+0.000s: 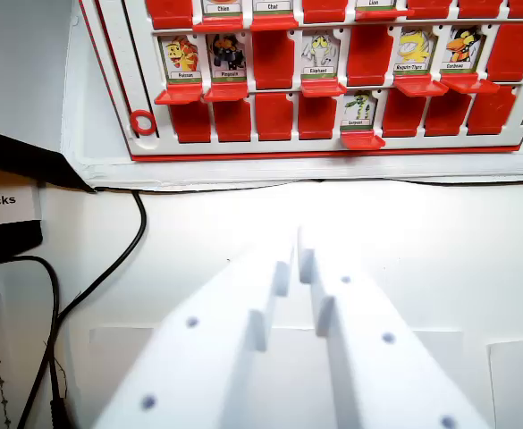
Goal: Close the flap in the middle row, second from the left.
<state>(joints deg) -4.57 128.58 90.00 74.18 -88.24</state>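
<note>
Wrist view: board [109, 98] seen at top, well apart from gripper [295, 255]. Gripper jaws nearly together, nothing held. Target flap [228, 58] stands open in middle row, second from wrist view's left. Tips should be brought up to its free lower edge and pushed up over the card, neighbours avoided. Cable [118, 259] lies left, off the path.

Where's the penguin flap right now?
Wrist view, upper left: the penguin flap stands open in the board's middle row, second from left, between the yellow-creature flap and a closed one.
</note>
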